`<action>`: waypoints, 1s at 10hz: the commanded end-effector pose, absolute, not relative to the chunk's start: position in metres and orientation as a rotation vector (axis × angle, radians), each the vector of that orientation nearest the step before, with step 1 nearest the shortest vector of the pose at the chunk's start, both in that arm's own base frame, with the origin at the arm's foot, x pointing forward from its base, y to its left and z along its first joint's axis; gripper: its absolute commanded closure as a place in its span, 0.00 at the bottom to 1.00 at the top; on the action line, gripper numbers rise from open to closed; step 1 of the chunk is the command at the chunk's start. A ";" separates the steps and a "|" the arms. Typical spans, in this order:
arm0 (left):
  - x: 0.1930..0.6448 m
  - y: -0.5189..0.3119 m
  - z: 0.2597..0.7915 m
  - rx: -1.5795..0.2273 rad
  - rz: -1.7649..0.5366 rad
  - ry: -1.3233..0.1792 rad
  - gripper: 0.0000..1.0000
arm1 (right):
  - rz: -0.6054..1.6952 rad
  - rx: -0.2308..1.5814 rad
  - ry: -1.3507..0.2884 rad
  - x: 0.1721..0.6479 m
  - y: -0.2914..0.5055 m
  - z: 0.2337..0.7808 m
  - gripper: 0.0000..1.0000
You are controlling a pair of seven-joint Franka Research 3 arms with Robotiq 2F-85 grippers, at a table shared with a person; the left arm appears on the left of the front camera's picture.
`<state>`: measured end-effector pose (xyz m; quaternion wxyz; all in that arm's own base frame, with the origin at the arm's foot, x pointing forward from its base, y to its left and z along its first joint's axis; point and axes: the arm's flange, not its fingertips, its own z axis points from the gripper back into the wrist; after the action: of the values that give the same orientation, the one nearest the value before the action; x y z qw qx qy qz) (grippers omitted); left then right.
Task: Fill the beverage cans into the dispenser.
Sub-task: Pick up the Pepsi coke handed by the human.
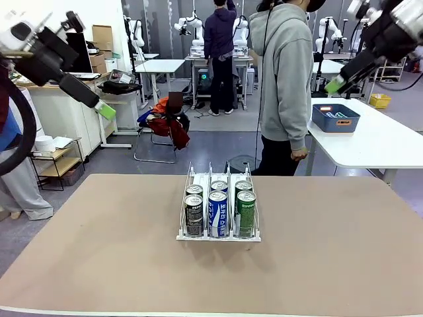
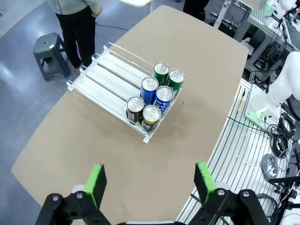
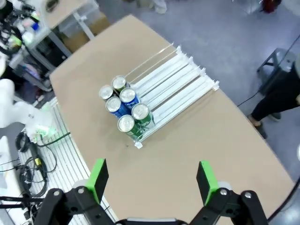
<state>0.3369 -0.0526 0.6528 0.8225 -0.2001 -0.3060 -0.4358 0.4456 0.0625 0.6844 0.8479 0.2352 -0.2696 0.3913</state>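
Note:
The dispenser (image 1: 219, 234) stands mid-table, a clear-and-white three-lane rack. Each lane holds two beverage cans at the front lip: black ones (image 1: 193, 214) on the left, blue-and-white ones (image 1: 218, 212) in the middle, green ones (image 1: 246, 212) on the right. From above, the left wrist view shows the dispenser (image 2: 101, 82) with its cans (image 2: 156, 97), and the right wrist view shows the rack (image 3: 180, 86) and cans (image 3: 124, 108). My left gripper (image 1: 104, 109) hangs high at the left, my right gripper (image 1: 335, 84) high at the right. Both are open and hold nothing (image 2: 149, 182) (image 3: 152, 181).
A person in a grey hoodie (image 1: 285, 72) stands at the far edge of the brown table (image 1: 99, 264). A blue bin (image 1: 335, 117) sits on a white table at the right. A grey stool (image 2: 50, 51) stands beside the person's legs.

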 end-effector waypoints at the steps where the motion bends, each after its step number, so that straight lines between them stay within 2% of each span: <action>1: 0.321 -0.048 0.659 -0.396 -0.909 -0.706 0.00 | 0.812 0.481 -0.629 0.438 0.052 0.698 0.00; 4: 0.295 -0.048 0.671 -0.335 -0.833 -0.846 0.00 | 0.797 0.417 -0.694 0.413 0.048 0.727 0.00; 10: 0.303 -0.042 0.683 -0.371 -0.883 -0.804 0.00 | 0.813 0.456 -0.678 0.422 0.043 0.730 0.00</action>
<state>0.3015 -0.0446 0.6799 0.8106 -0.1717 -0.3837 -0.4078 0.4221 0.0435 0.7283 0.8403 0.2106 -0.3168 0.3861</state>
